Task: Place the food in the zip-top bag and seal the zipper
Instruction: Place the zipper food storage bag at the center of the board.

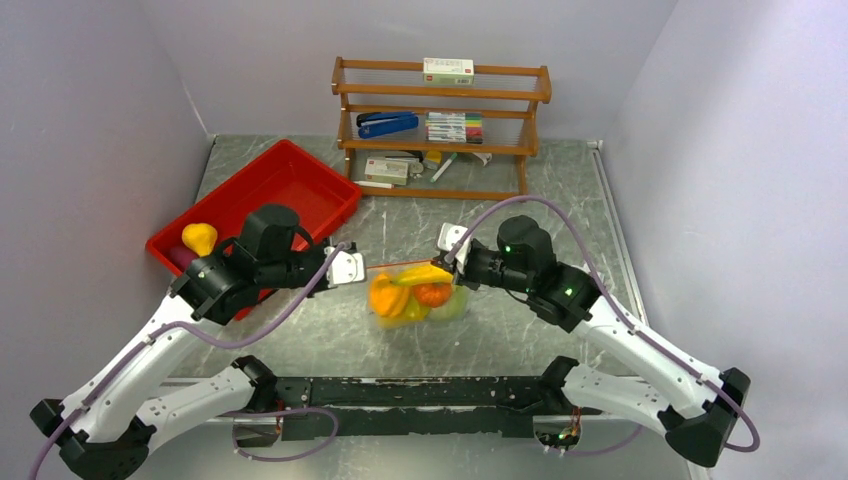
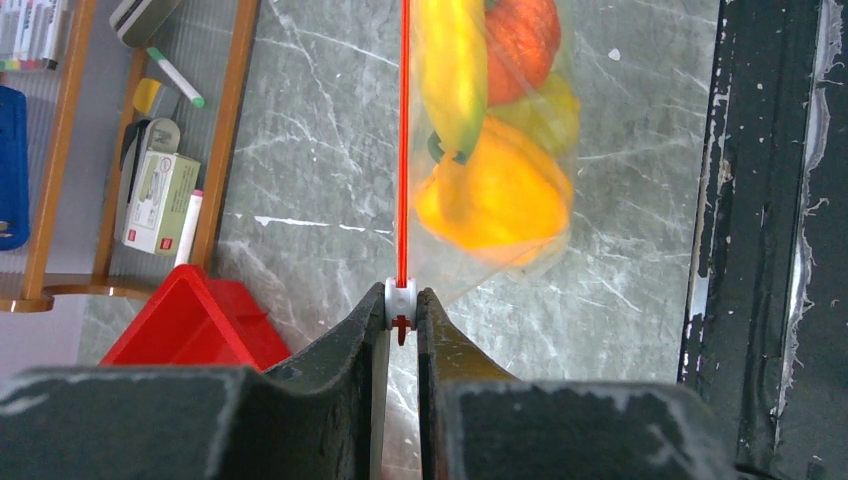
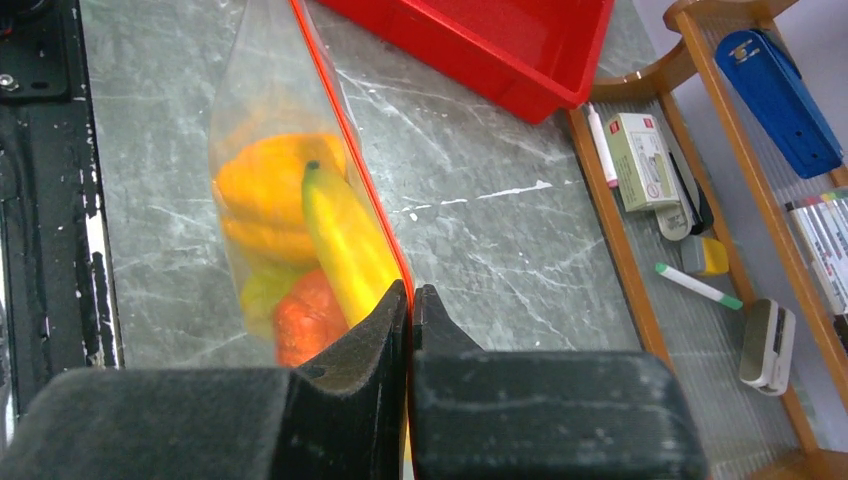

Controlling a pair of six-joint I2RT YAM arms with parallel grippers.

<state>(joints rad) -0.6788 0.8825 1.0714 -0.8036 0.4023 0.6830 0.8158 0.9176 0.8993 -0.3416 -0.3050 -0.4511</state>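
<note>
Left gripper [image 2: 402, 312] is clamped down tight on the little white slider [image 2: 399, 293] at one end of the zipper [image 2: 403, 150], and the right gripper [image 3: 411, 295] is pinched shut on the other end of that red-orange strip, low in the middle of its wrist view. So the zip-top bag [image 3: 250, 90] hangs stretched between them, just left of center in the top view, with the strip pulled into a dead straight line. Inside are a banana [image 3: 345, 235], a yellow-orange pepper [image 3: 265, 190], a redder tomato [image 3: 305, 320] and something green [image 3: 262, 290]. Looks like the sealing step to me. I can't tell from these shots whether the track is already mated or not. If it isn't, I'd keep the right side as the anchor, hold the tension, and draw the slider straight along the strip with no twisting, since a floppy bag will buckle and jam the slider the moment it goes slack. Watch the banana too: it rides right up against the strip in the right wrist view and could get caught. Also, a yellow pear [image 1: 199, 238] is sitting in the red tray [image 1: 290, 170] at the left of the top view, so sealing now may leave food out.
</note>
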